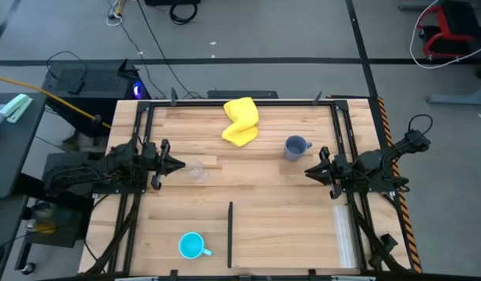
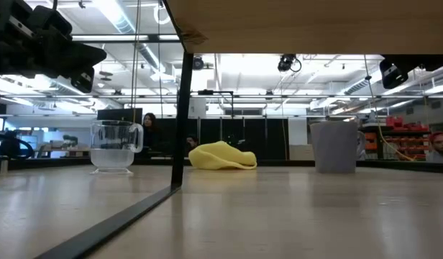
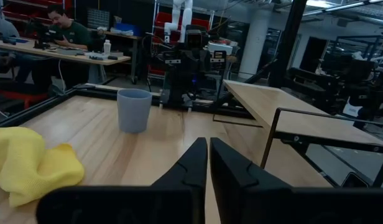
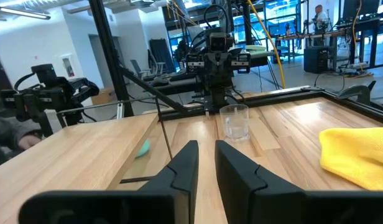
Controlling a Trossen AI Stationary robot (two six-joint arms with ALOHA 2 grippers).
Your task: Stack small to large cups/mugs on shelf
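1. While both dark arms sit at the sides of the pale wooden table [image 1: 256, 211], the left gripper [image 1: 178, 165] hangs just beside the small clear see-through cup [image 1: 197, 171], its tips aimed at the cup but apart from it.
2. Seen from the left wrist, the left gripper's two dark fingers [image 3: 191, 165] are pressed almost together, with only a thin slit between them and nothing pinched.
3. Opposite it, the right gripper [image 1: 309, 171] waits near the table's right edge; its fingers [image 4: 185, 165] stand slightly apart with a narrow gap and grip nothing.
4. Standing upright on the left half of the table, the clear cup [image 2: 116, 146] is empty-looking and shows in the right wrist view [image 4: 234, 122] in front of the left arm.
5. Upright on the right half, the grey-blue handled mug [image 1: 296, 147] stands near the right gripper, toward the far edge.
6. At the near edge on the left, the bright cyan handled mug [image 1: 192, 246] sits well apart from both grippers, just left of a thin dark upright divider [image 1: 229, 232].
7. Between the two far mugs' positions, a crumpled yellow cloth [image 1: 241, 122] lies by the far edge.
8. Beyond the table, a seated person [image 3: 61, 28] shows at a desk.
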